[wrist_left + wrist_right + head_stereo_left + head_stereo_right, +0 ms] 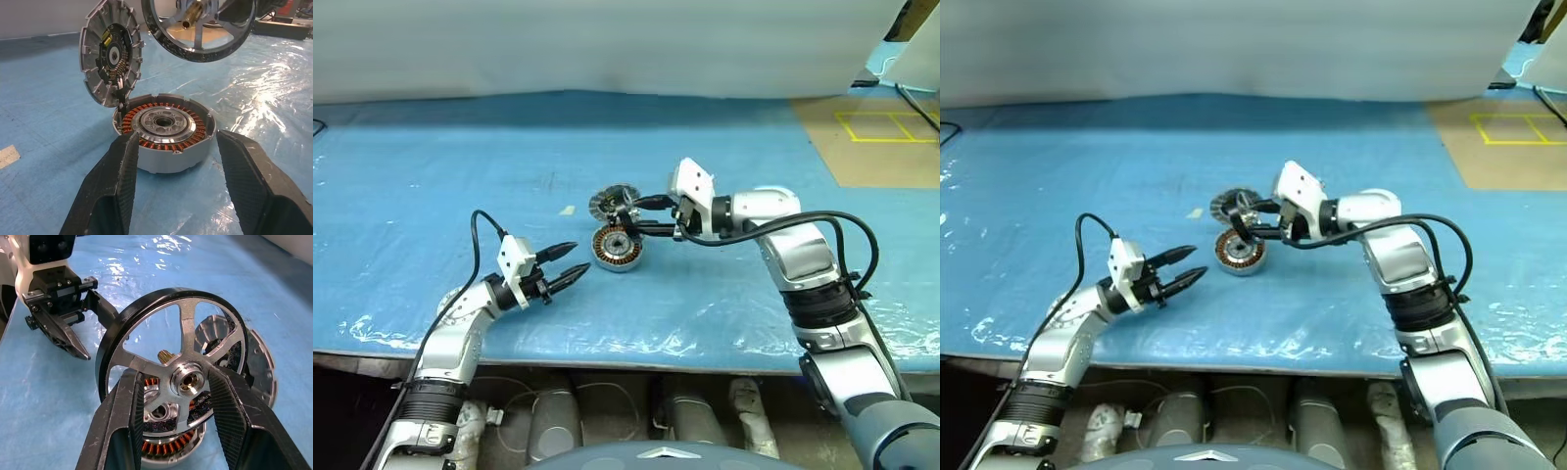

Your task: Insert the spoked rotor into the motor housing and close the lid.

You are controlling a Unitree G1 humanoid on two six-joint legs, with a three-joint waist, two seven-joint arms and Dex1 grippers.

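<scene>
Left wrist view looks along the left gripper (178, 138), nearest the robot: its two black fingers stand partly apart, empty, aimed at the motor housing (164, 129) and just short of it, touching nothing. The housing sits flat on the blue table cover (431, 176) with its copper windings and centre hub bare, so nothing has been seated yet. At its far rim the lid (110, 54), a ribbed silver disc with a dark centre, stands on edge and open, apparently tethered to the housing by short wires. Beyond and above it, the right gripper (176, 377) has its fingers closed on the spoked rotor (188, 340), one either side of the hub, holding the dark-rimmed ring tilted in the air over the housing, brass shaft toward the windings. The step in hand looks like the insertion itself. The next move probably calls for levelling the rotor, lining its shaft up with the housing's centre bore and lowering it straight, perhaps with the left gripper steadying the housing; the upright lid leaves little room behind.
</scene>
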